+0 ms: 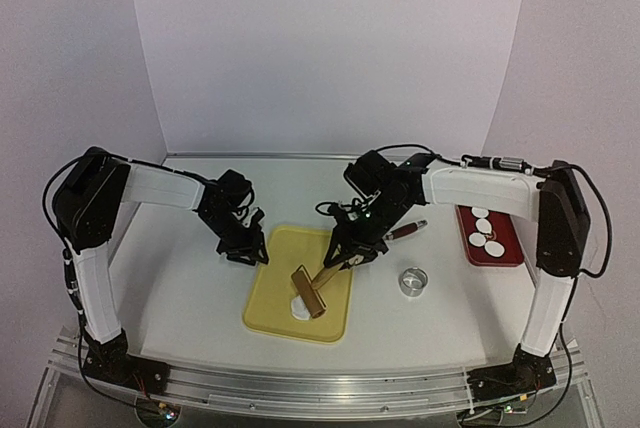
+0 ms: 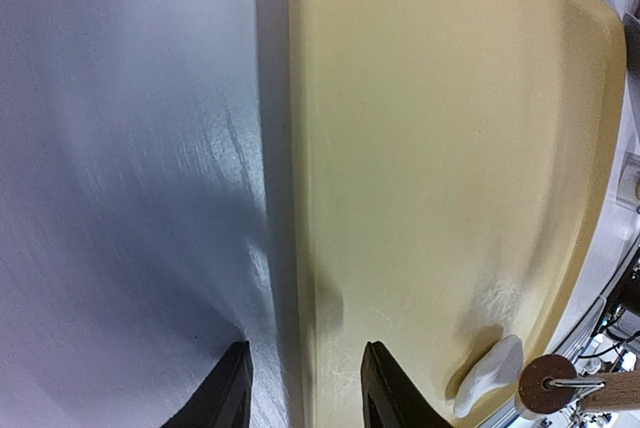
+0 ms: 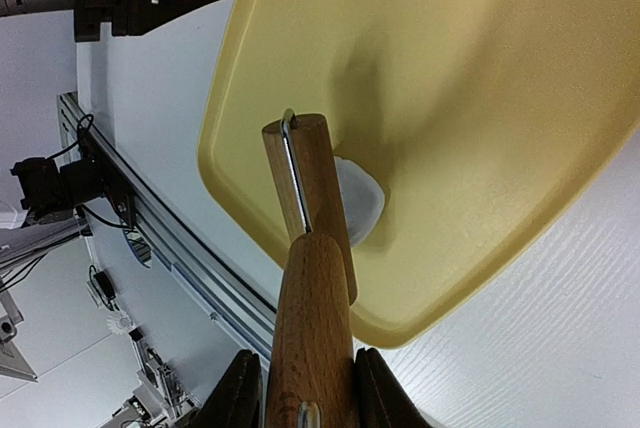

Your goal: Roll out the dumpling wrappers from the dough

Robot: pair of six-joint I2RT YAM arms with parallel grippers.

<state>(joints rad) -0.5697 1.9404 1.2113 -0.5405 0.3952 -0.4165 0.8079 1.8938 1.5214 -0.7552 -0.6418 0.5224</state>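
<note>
Dumpling wrappers (image 1: 484,226) on red tray (image 1: 506,230)

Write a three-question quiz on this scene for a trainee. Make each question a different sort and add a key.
1. What does the right gripper hold? A) a metal ring cutter B) the wooden roller C) a spoon
2. Fill in: the white dough lies under the roller on the ____ tray.
3. True or false: the dumpling wrappers lie beside the dough.

Key
1. B. The jaws are closed on its handle.
2. Yellow. It is the yellow tray in the middle.
3. False. They lie on the red tray on the robot's right.
</note>
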